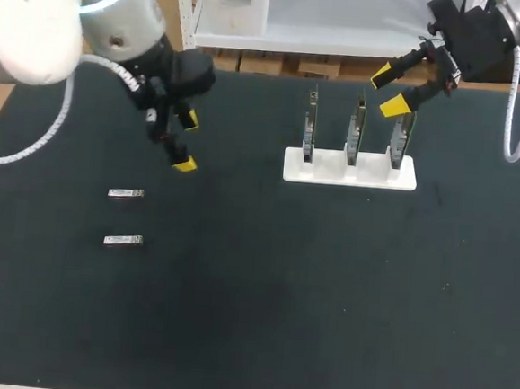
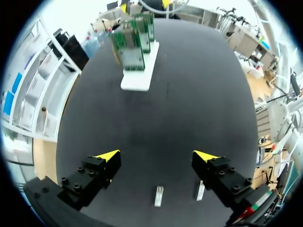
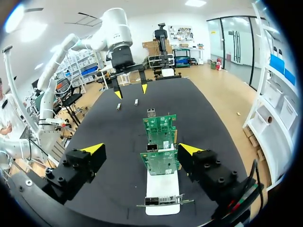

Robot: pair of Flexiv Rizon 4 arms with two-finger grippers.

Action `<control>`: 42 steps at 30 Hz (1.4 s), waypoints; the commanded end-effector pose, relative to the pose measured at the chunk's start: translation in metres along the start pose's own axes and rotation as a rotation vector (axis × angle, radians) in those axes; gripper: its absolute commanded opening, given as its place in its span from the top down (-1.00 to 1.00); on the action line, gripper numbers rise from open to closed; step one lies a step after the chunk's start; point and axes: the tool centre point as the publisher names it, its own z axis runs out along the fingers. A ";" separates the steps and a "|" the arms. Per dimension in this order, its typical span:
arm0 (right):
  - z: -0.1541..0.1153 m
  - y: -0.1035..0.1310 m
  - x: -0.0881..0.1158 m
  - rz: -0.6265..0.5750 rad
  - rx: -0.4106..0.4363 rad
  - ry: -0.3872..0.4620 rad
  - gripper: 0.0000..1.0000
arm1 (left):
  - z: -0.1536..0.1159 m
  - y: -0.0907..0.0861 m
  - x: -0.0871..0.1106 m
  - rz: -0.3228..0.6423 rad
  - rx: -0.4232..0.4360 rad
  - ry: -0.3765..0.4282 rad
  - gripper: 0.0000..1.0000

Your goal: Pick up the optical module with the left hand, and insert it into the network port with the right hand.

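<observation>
Two small silver optical modules lie on the black table at the left, one behind the other. My left gripper hangs open above and behind them. In the left wrist view the modules lie under the open left gripper, one near its right finger. Three upright green network cards stand in a white holder at the middle right. My right gripper is open above the rightmost card. In the right wrist view the middle card shows between the open fingers of the right gripper.
The white holder with its cards is the only obstacle on the dark mat. My left arm shows across the table in the right wrist view.
</observation>
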 end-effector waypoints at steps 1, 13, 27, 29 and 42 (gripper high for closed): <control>0.000 0.003 0.000 0.000 0.008 0.000 -1.00 | -0.005 -0.007 0.015 -0.005 -0.027 0.055 -1.00; 0.000 0.003 0.000 0.000 0.008 0.000 -1.00 | 0.007 -0.020 0.071 -0.031 -0.058 0.257 -1.00; 0.000 0.003 0.000 0.000 0.008 0.000 -1.00 | 0.015 -0.028 0.105 -0.064 -0.102 0.323 -1.00; 0.000 0.003 0.000 0.000 0.008 0.000 -1.00 | 0.015 -0.030 0.108 -0.065 -0.101 0.322 -1.00; 0.000 0.003 0.000 0.000 0.008 0.000 -1.00 | 0.025 -0.034 0.127 -0.112 -0.088 0.272 -1.00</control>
